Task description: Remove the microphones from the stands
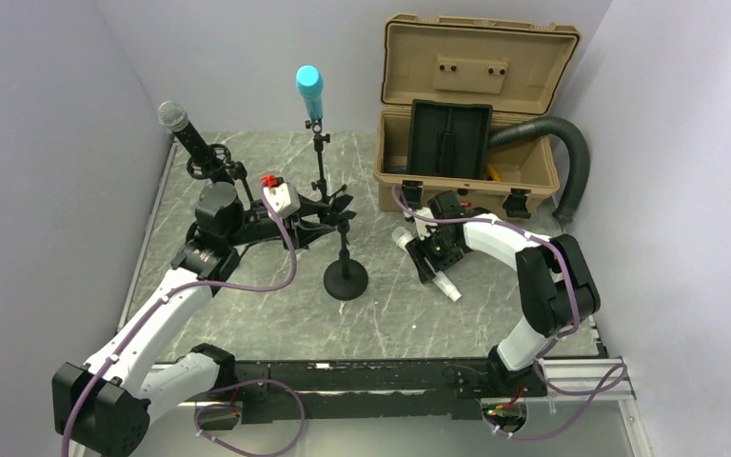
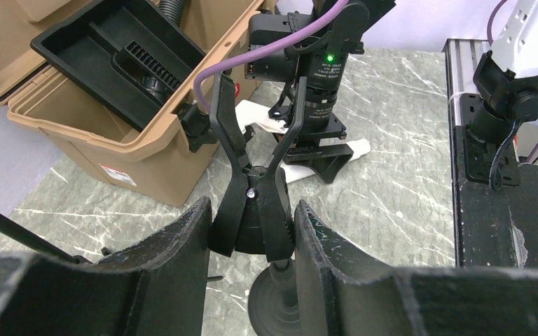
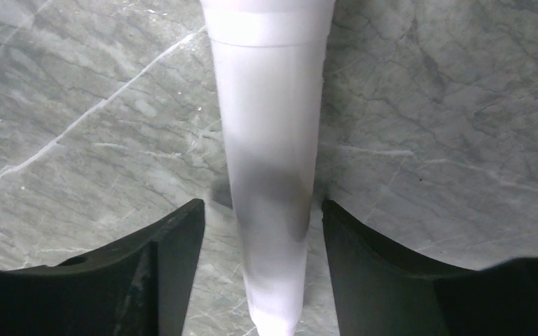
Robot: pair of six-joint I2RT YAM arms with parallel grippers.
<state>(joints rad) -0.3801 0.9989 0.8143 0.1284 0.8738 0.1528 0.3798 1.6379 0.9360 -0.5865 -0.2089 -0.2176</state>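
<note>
Lying on the pale-walled marbled table (image 1: pixel 247 324), the microphone (image 3: pixel 270 140) sits inside spread right pincer (image 3: pixel 260 204); left pincer (image 2: pixel 252 204) clamps the stand clip (image 2: pixel 249 231).

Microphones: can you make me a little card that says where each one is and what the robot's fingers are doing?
white microphone: off its stand, lying on the table
right fingers: open, one on each side of the white microphone
left fingers: closed on the empty clip
clip's stand: upright, round base, mid-table
blue microphone: upright on a back stand
grey microphone: tilted on the far-left stand
tan case: lid open, black tray inside
</note>
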